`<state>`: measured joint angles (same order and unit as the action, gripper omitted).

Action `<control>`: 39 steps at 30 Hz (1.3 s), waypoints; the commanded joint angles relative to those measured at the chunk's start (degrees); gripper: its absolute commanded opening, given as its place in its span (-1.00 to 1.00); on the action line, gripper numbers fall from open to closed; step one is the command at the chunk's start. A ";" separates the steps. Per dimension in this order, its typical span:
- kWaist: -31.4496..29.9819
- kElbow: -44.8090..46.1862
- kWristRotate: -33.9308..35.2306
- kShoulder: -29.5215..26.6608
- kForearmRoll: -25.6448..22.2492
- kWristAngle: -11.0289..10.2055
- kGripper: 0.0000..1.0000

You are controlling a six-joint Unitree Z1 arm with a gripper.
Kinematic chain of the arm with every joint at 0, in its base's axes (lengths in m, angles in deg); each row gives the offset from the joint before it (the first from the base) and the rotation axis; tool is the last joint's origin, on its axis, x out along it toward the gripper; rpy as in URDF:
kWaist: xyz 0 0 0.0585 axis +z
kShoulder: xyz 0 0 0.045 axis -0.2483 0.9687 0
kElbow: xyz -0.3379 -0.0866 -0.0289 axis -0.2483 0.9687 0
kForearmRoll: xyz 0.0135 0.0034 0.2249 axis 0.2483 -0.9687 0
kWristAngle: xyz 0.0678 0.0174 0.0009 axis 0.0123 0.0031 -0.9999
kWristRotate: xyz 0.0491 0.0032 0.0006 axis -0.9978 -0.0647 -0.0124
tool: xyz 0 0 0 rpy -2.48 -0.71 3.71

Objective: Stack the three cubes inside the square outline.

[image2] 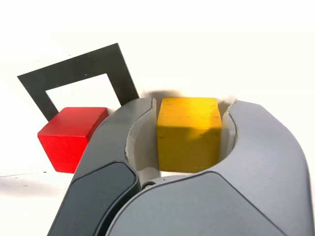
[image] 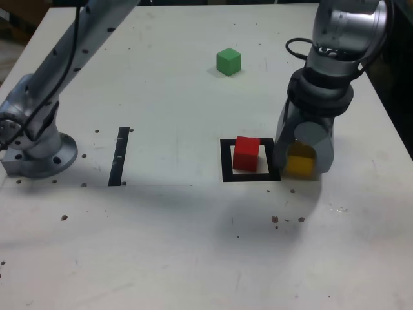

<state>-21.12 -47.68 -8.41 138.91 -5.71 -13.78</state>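
Yellow cube [image2: 188,132] sits pinched between the gripper [image: 301,154] jaws, down at the bench [image: 181,245], just outside the square outline [image: 226,169] on the exterior view's right. Red cube [image: 246,153] sits inside the outline. Green cube [image: 228,61] is well apart, farther back.

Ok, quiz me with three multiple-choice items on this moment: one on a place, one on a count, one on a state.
1. Where is the red cube?
A. inside the square outline
B. on the black strip
C. on the green cube

2. How many cubes are stacked on another?
A. two
B. one
C. none

3. What is the tool doing?
A. open over the green cube
B. closed around the yellow cube
C. empty

Answers: 1 A, the frame surrounds it in the exterior view; 2 C, every cube sits apart; 3 B, the wrist view shows both jaws against yellow.
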 commanded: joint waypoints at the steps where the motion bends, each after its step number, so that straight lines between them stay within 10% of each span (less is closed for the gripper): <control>1: 0.04 -1.21 -0.13 -0.47 -1.12 -0.45 -0.83; 18: -0.03 1.47 -6.18 -17.29 -13.18 -3.01 -0.83; 39: -0.03 19.00 -4.22 -18.08 1.20 -1.01 -0.83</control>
<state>-21.12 -29.29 -12.81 120.53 -5.17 -15.12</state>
